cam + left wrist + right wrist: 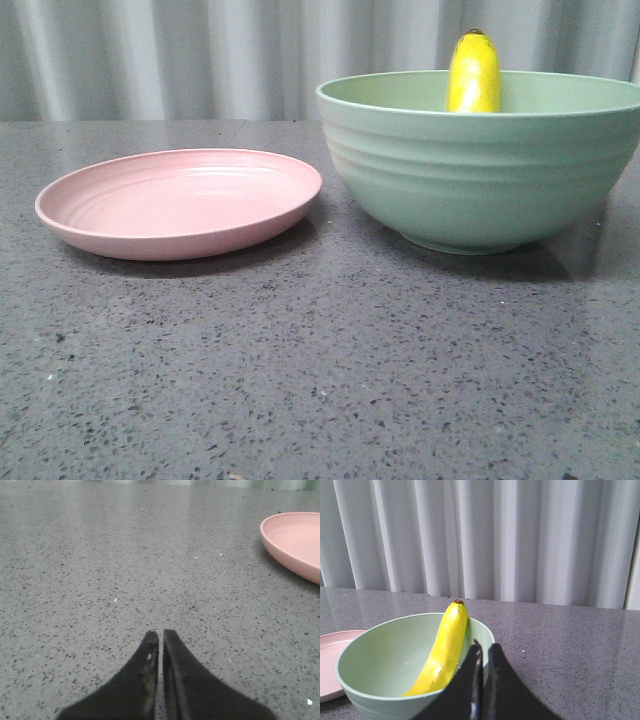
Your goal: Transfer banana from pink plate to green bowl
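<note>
Item 1: the speckled grey tabletop (330,380), nearest me, bare stone in front of the green bowl.

Item 2: the left gripper (160,636), low over the tabletop on the pink plate's far side from the bowl. I read its jaws as clenched on nothing, tips almost touching.

Item 3: the pink plate (180,200), just beside the bowl, nothing on it.

Item 4: the green bowl (480,180), my landmark, upright.

Item 5: the banana (442,652), inside the bowl, leaning on its wall, dark tip above the rim.

Item 6: the right gripper (484,647), beside the bowl's rim, jaws clenched, holding nothing.

Item 7: a pleated white curtain (160,55), behind the bowl.
</note>
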Robot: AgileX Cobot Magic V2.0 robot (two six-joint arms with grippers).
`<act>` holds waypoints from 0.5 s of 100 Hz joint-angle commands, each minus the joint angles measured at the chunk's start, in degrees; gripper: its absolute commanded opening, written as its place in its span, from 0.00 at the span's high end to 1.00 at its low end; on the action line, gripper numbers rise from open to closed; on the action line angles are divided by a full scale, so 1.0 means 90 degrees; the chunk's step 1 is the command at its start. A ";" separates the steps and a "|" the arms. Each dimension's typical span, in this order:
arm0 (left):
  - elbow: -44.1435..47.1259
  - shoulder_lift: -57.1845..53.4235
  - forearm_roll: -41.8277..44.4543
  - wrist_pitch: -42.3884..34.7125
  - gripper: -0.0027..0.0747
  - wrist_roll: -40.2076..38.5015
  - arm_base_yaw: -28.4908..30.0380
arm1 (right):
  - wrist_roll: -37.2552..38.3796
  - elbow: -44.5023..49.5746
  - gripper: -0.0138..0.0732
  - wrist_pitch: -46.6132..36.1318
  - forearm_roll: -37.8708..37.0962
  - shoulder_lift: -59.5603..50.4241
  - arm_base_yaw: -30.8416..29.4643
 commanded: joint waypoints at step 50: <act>0.0051 -0.0181 -0.0048 -0.0351 0.99 -0.0058 0.0010 | -0.0028 0.0293 0.92 -0.1101 -0.0939 0.0059 -0.0047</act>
